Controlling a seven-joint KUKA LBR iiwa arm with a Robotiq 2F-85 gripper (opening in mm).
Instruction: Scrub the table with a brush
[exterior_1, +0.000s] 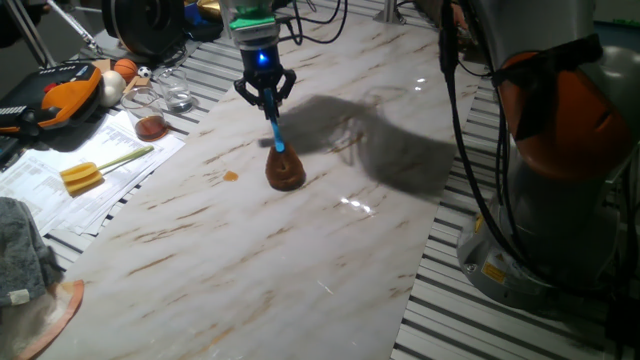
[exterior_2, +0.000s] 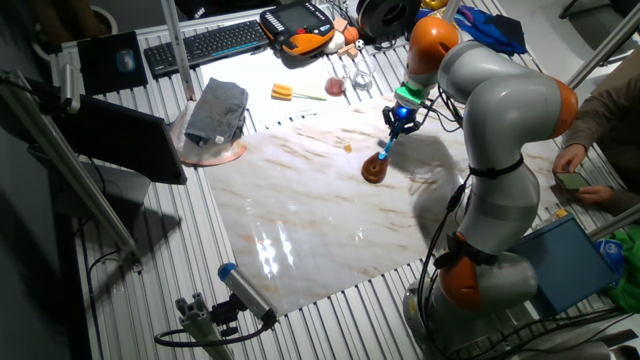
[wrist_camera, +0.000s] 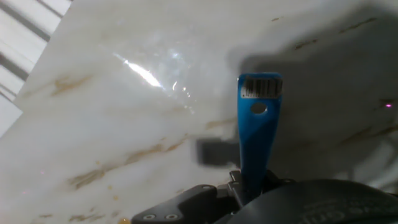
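Glossy marble is the first risk for you: the counter (exterior_1: 300, 250) is slick, and the brown bristle head of the dish brush (exterior_1: 284, 170) rests on it near the middle of the slab, so if you press too lightly the head will probably skate over the surface rather than scrub it. Press too hard and I'd expect the thin blue handle to lever between the fingers and twist out of line.

The hand (exterior_1: 266, 96) is pinching that handle high up, close to its free end. The hand view shows the blue handle (wrist_camera: 258, 134) running up between the fingers with a barcode label at its tip. A grip that far from the bristles gives the head a long lever, so a quick sideways stroke could swing it or pull it loose.

A small orange spot (exterior_1: 231, 176) lies on the slab just beside the head, likely what you want to reach.

The hand points almost straight down with the brush leaning slightly; behind it the arm (exterior_2: 500, 110) bends over the counter from its base at the slab's edge.

Farther off, a yellow-headed tool (exterior_1: 84, 176) lies on papers off the slab.
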